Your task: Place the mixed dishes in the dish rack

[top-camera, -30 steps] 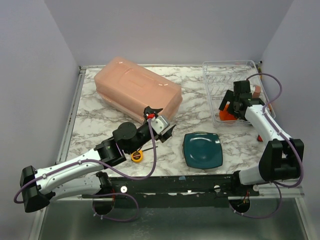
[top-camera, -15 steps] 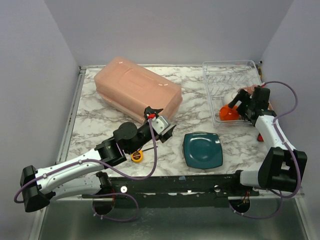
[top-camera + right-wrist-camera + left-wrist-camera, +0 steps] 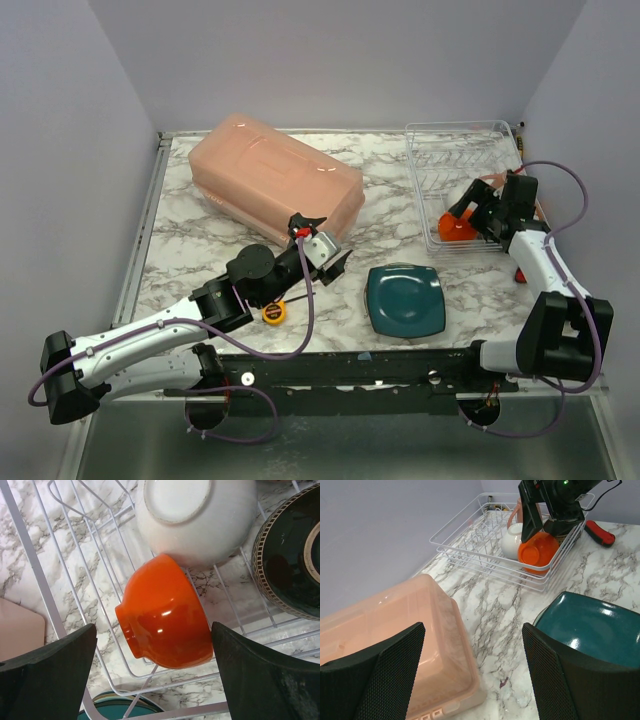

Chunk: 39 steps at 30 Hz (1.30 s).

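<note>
Left arm, right arm — white shells, black joints, purple cables, 2 black fingers each.

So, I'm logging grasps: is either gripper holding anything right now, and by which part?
Nothing is held. The right gripper stands open astride the orange bowl lying in the dish rack; the left gripper is open and empty.

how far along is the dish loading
Done: the orange bowl, white bowl and dark bowl sit in the dish rack. In hand: nothing; the right gripper hangs open by the orange bowl, the left gripper open and empty. Left: the teal plate lies on the table.
</note>
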{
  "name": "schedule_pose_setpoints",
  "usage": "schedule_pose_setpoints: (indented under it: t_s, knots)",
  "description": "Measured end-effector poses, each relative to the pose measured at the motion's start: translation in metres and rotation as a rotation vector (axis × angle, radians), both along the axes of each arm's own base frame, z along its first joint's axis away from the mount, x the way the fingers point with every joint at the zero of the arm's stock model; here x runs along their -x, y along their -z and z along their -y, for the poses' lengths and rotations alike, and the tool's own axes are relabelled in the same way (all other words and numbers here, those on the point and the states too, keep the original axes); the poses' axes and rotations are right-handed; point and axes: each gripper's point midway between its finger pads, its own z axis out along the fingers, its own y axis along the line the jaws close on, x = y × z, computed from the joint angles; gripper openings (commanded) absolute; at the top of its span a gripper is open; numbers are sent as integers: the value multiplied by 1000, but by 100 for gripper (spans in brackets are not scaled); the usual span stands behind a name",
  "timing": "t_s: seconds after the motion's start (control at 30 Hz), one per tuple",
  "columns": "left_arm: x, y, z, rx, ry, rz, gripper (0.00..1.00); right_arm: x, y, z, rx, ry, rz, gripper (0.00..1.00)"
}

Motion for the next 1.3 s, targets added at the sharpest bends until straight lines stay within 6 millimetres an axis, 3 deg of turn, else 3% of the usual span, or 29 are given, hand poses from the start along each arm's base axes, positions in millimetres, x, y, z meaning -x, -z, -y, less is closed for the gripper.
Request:
schedule_pose_setpoints:
  t_s: [0.7,1.0,1.13,1.3]
  knots:
    - [-2,9,5,-25,1,-13,79,2,16,-7,45,-53,-169,89]
    - [-3,11,6,-28,2,-15,79,7,21,-2,124,-18,-215,70]
    - [-3,11,6,-30,2,-16,79,6,17,-3,116,-7,-209,49]
    - [-3,12,6,-31,1,-16,79,11,11,-3,113,0,-205,35]
